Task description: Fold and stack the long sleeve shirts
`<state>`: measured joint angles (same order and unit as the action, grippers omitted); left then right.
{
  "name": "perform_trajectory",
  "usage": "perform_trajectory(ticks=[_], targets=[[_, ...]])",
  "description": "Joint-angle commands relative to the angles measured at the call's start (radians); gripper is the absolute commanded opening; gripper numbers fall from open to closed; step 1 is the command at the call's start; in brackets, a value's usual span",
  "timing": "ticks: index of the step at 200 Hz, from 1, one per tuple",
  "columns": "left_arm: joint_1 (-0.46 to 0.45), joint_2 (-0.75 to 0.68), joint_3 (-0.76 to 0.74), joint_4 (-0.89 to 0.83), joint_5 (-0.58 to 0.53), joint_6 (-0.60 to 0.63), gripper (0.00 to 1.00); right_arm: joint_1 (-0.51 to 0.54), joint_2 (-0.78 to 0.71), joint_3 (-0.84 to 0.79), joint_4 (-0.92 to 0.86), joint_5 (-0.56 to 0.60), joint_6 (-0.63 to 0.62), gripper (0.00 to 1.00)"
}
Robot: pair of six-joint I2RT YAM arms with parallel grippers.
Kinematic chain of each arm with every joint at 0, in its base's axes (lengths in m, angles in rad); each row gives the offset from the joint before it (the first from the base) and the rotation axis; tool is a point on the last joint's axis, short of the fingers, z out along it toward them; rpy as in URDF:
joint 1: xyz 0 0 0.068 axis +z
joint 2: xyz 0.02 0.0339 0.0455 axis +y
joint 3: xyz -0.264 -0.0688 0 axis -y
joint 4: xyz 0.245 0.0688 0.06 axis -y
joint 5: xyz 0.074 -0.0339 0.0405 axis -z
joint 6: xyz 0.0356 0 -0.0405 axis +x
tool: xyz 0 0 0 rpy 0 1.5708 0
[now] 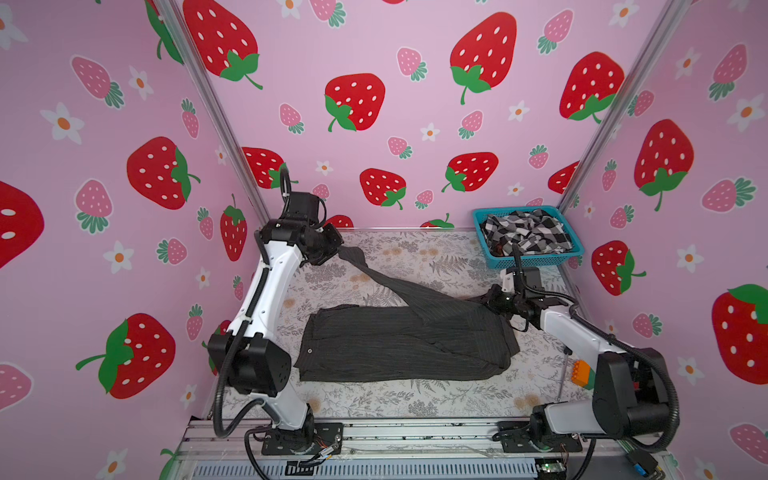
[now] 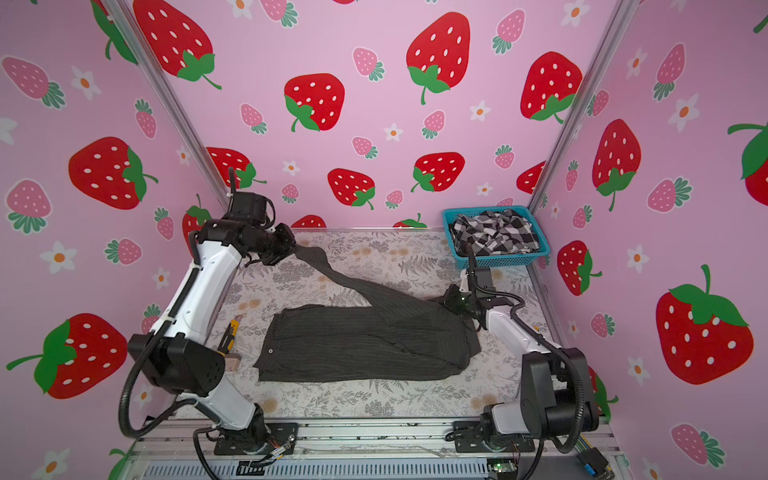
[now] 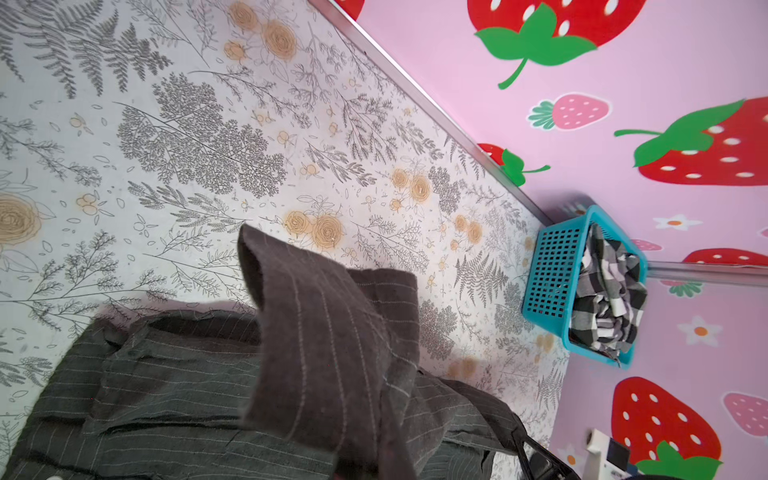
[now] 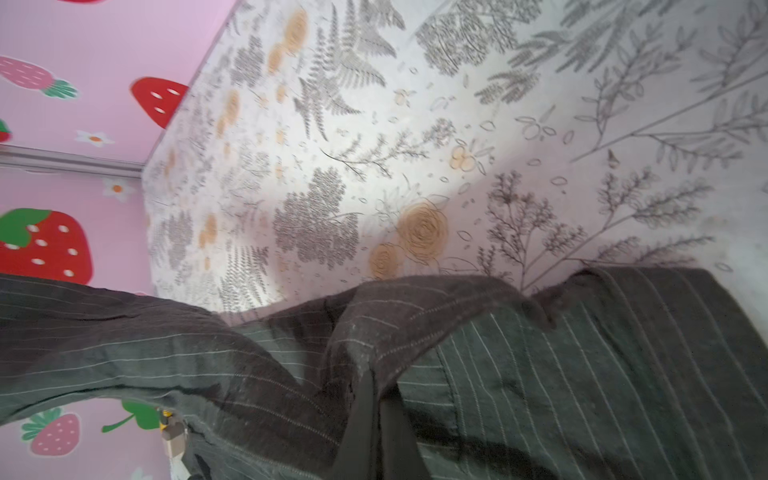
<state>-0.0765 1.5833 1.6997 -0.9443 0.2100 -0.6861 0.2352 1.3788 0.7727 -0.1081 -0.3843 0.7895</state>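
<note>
Holding the sleeve [image 1: 390,286] stretched: left gripper [image 1: 336,248] pinches its cuff end, right gripper [image 1: 491,300] pinches cloth at the shoulder. Pinstriped shirt [image 1: 395,347] lies mid-table [image 1: 374,401]; checked shirt [image 1: 528,232] sits in the basket [image 1: 536,262]. Cloth looks thin, limp and light, so I'd grip cuffs or seams.

I see thin pale pinstripes on the charcoal-grey cloth shirt [image 1: 399,345] (browner in the wrist views). The black-and-white checked cloth shirt [image 1: 528,232] lies in a turquoise plastic mesh basket [image 1: 536,262].
</note>
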Motion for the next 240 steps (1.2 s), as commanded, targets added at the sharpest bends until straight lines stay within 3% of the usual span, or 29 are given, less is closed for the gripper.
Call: perform_trajectory(ticks=[1, 23, 47, 76, 98, 153, 169, 191, 240], targets=[[0.065, -0.150, -0.306, 0.022, -0.001, -0.004, 0.00, -0.008, -0.023, -0.103, 0.068, -0.036, 0.036, 0.00], [0.151, -0.269, -0.642, 0.106, 0.014, -0.012, 0.00, -0.007, -0.059, -0.214, 0.119, -0.045, 0.047, 0.00], [0.216, -0.232, -0.793, 0.189, 0.084, -0.010, 0.00, -0.007, -0.045, -0.289, 0.153, -0.057, 0.034, 0.00], [0.219, -0.124, -0.775, 0.213, 0.101, 0.014, 0.00, -0.006, 0.004, -0.296, 0.166, -0.088, 0.001, 0.00], [0.218, -0.121, -0.730, 0.219, 0.117, 0.006, 0.00, -0.006, 0.017, -0.263, 0.134, -0.075, -0.012, 0.00], [0.218, 0.023, -0.329, 0.155, 0.175, 0.006, 0.00, -0.005, 0.012, -0.189, 0.129, -0.080, 0.016, 0.00], [0.217, 0.036, -0.275, 0.149, 0.175, 0.005, 0.00, -0.006, 0.003, -0.186, 0.139, -0.078, 0.027, 0.00], [0.224, -0.011, -0.353, 0.195, 0.145, 0.006, 0.00, -0.006, -0.012, -0.208, 0.178, -0.076, 0.044, 0.00], [0.289, -0.051, -0.738, 0.315, 0.161, -0.029, 0.00, -0.006, -0.005, -0.311, 0.254, -0.101, 0.046, 0.00]])
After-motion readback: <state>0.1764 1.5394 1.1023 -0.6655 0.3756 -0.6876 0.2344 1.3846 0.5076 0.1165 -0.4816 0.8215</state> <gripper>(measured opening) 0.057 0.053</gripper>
